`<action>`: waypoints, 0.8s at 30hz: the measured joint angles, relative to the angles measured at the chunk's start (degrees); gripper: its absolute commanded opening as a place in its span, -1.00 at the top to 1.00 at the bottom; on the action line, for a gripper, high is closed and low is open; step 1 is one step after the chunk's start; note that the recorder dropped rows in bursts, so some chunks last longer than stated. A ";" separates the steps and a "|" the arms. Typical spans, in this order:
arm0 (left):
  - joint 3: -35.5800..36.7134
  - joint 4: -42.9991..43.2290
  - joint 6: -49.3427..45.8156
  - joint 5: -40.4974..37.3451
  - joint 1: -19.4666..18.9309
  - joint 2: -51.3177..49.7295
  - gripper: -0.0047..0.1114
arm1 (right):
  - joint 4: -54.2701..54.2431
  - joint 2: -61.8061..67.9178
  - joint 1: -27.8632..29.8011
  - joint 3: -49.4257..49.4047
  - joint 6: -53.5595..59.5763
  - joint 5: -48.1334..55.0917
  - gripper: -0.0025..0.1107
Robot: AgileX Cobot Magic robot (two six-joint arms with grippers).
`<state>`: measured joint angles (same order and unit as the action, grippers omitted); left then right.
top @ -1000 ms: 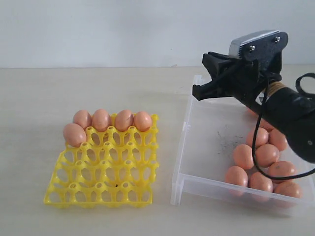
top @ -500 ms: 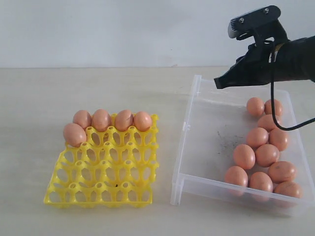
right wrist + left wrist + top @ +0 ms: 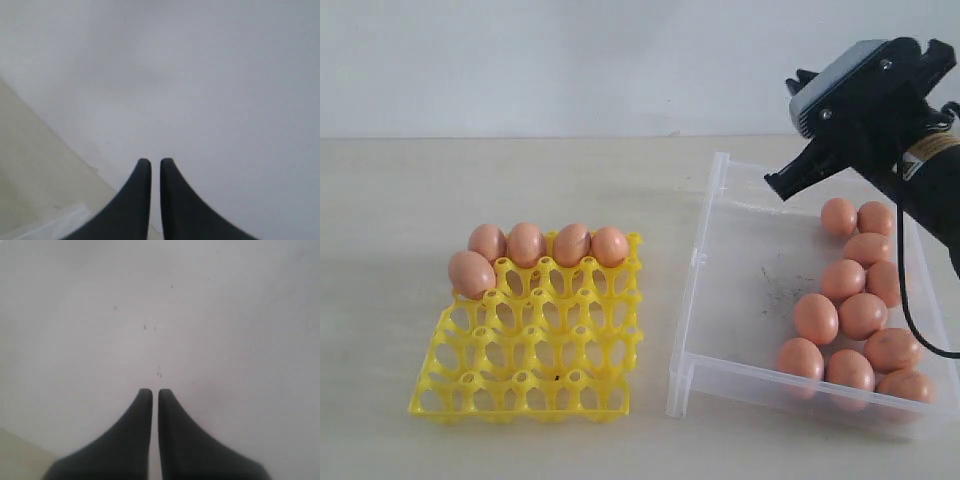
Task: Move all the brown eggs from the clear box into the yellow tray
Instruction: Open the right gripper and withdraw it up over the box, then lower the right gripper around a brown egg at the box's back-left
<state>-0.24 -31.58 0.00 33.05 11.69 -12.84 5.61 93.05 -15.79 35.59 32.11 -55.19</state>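
- Most brown eggs (image 3: 816, 318) lie bunched and touching at the right of the clear box (image 3: 692, 300); five sit at the far side of the yellow tray (image 3: 525, 385).
- They look light, smooth and brittle, best pinched gently across the middle. Neighbouring eggs crowd finger access.
- The right gripper (image 3: 775, 185) hovers closed and empty over the box's far side. The left gripper (image 3: 151, 391) is likewise closed and empty.

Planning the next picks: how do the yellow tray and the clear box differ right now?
The yellow tray is an opaque open lattice of cups; the clear box is a see-through bin with low walls. The tray holds five brown eggs seated near its far edge; the box holds about twice as many, loose, bunched on the side away from the tray. Both rest flat on the table.
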 measured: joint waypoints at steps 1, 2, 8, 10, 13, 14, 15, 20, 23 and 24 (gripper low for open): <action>0.00 0.00 -1.58 -2.22 0.00 0.15 0.85 | -2.50 0.00 0.00 -0.29 0.26 -1.46 0.96; 0.00 0.10 -3.02 -4.51 0.00 0.44 0.85 | -4.39 0.00 0.00 -0.70 -0.55 -3.26 0.96; 0.09 1.73 -11.83 -19.14 -1.08 5.01 0.85 | -5.93 -0.16 0.00 -4.84 -15.22 -12.89 0.96; 0.09 2.02 -15.29 -23.75 -2.00 7.08 0.85 | -3.22 -0.25 0.00 -4.98 -18.26 -13.39 0.96; 0.09 2.38 -19.31 -30.89 -3.68 9.88 0.85 | 1.96 -0.25 0.09 -3.75 -19.86 -13.67 0.96; 0.09 2.67 -20.57 -33.05 -4.37 10.73 0.85 | 2.96 -0.25 0.09 -2.98 -20.22 -13.67 0.96; 0.09 3.32 -21.63 -35.53 -4.92 11.32 0.85 | 3.72 -0.25 0.09 -2.01 -20.67 -13.67 0.96; 0.09 9.29 -25.55 -41.56 -7.37 12.59 0.85 | 6.33 -0.48 0.09 8.97 -27.39 -1.31 0.96; 0.09 11.44 -25.92 -43.81 -7.71 12.69 0.85 | 10.39 -0.05 0.09 18.33 -32.11 20.48 0.96; 0.09 11.73 -25.56 -44.96 -7.71 12.68 0.85 | 11.22 0.60 0.09 21.25 -33.24 27.53 0.96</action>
<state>-0.15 -19.85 -25.56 -11.91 3.98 -0.15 16.83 93.65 -15.70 56.84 -1.13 -27.66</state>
